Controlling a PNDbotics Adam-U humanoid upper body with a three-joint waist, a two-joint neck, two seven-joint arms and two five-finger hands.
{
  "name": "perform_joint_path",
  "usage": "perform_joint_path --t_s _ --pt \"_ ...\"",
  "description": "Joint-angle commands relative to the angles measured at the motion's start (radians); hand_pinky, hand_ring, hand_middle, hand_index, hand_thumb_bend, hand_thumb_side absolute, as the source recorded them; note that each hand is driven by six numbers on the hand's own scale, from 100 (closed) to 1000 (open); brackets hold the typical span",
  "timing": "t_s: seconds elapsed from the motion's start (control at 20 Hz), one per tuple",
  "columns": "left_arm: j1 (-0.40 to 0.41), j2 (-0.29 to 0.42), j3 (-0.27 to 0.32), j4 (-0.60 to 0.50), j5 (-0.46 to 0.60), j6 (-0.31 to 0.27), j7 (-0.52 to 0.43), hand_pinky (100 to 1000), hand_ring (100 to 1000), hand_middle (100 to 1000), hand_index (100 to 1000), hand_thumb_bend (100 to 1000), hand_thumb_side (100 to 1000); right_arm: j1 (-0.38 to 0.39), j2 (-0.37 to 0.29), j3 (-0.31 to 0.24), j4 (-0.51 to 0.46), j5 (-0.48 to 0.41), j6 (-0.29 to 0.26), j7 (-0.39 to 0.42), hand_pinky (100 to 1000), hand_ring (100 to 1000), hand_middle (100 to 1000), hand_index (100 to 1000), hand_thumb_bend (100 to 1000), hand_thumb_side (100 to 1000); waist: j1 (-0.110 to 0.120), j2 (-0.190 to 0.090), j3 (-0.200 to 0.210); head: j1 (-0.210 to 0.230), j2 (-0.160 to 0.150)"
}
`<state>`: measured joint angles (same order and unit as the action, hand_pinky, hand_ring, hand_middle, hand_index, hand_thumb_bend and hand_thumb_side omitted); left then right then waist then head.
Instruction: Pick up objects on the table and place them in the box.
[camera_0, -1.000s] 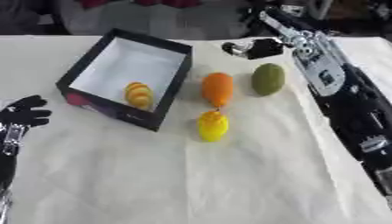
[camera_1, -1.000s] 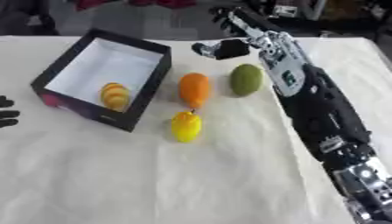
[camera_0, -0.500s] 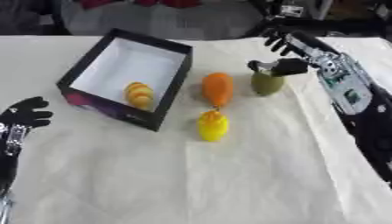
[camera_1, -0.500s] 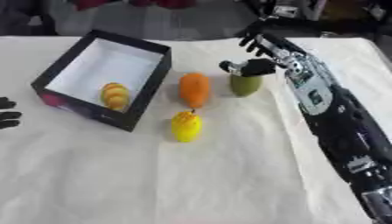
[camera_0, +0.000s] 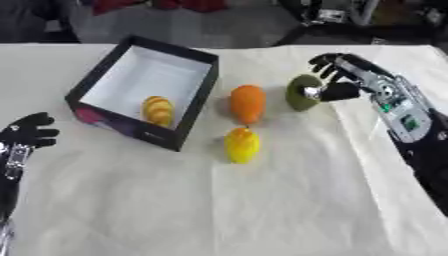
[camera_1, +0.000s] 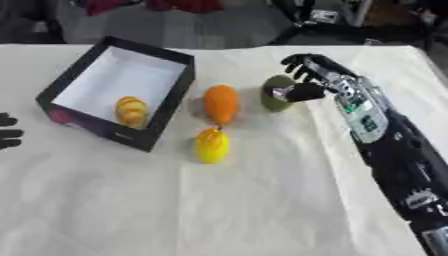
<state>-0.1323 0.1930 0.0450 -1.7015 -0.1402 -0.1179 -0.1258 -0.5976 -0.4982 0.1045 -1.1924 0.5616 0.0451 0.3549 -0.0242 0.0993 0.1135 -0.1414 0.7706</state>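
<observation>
- Right hand (camera_0: 343, 80) at the green fruit (camera_0: 300, 93), thumb in front of and above it, not yet touching, fingers arched over the top; not fully closed round it yet.
- Green fruit sits on the white cloth (camera_0: 262, 200), right of the orange fruit (camera_0: 248, 103), well apart from the black box (camera_0: 144, 90).
- Looks rigid, smooth, light, probably rolls; best gripped across the short width.
- Long axis runs roughly away from the robot.
- Yellow fruit (camera_0: 241, 144) lies nearer; ridged yellow item (camera_0: 158, 110) already in box.
- Left hand (camera_0: 28, 132) idle lower left, fingers spread.
</observation>
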Motion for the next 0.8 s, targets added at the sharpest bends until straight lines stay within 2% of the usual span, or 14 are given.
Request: perform_joint_path --t_s 0.05,0.35,0.45,0.55,0.6,0.65,0.7,0.75,0.8 --pt "-0.007 0.018 0.008 -0.015 0.0 -0.001 0.003 741 721 730 825 443 888 -0.013 -0.026 -0.013 0.015 0.015 -0.003 0.008 735 758 740 866 421 512 -0.011 -0.026 0.002 0.0 -0.001" --pt "-0.008 0.018 0.008 -0.016 0.0 -0.001 0.003 741 721 730 825 441 889 -0.012 -0.023 -0.013 0.037 0.044 -0.007 0.014 720 691 628 753 285 355 -0.011 -0.024 0.003 0.0 -0.001" --pt "-0.009 0.018 0.009 -0.016 0.0 -0.001 0.003 741 721 730 825 441 889 -0.014 -0.022 -0.013 0.039 0.056 -0.006 0.011 704 653 583 704 219 263 -0.01 -0.023 0.004 0.0 -0.001" --pt "-0.009 0.018 0.009 -0.017 0.0 -0.001 0.003 741 721 731 825 441 889 -0.016 -0.022 -0.013 0.038 0.068 -0.005 0.003 691 617 544 648 130 124 -0.01 -0.022 0.004 0.0 -0.001" --pt "-0.009 0.018 0.009 -0.017 0.0 -0.001 0.003 741 721 731 825 441 889 -0.016 -0.021 -0.014 0.037 0.075 -0.003 -0.004 690 613 539 641 121 109 -0.009 -0.022 0.005 -0.001 -0.001" --pt "-0.009 0.018 0.009 -0.017 0.0 -0.001 0.003 740 721 731 825 439 890 -0.017 -0.021 -0.014 0.036 0.082 -0.002 -0.014 674 579 501 582 100 100 -0.009 -0.022 0.005 -0.001 -0.001" --pt "-0.01 0.018 0.009 -0.017 0.0 -0.001 0.003 740 721 731 825 439 890 -0.018 -0.021 -0.015 0.034 0.089 0.0 -0.028 671 571 491 566 100 100 -0.009 -0.021 0.005 -0.001 -0.001" --pt "-0.009 0.018 0.009 -0.017 0.0 -0.001 0.004 741 721 731 825 439 890 -0.02 -0.021 -0.016 0.032 0.097 0.003 -0.045 650 525 431 495 100 100 -0.009 -0.021 0.005 -0.001 -0.001" --pt "-0.009 0.018 0.009 -0.017 0.0 -0.001 0.004 741 721 730 824 439 890 -0.022 -0.02 -0.017 0.028 0.104 0.007 -0.066 640 508 400 468 100 100 -0.008 -0.021 0.005 -0.001 -0.001"
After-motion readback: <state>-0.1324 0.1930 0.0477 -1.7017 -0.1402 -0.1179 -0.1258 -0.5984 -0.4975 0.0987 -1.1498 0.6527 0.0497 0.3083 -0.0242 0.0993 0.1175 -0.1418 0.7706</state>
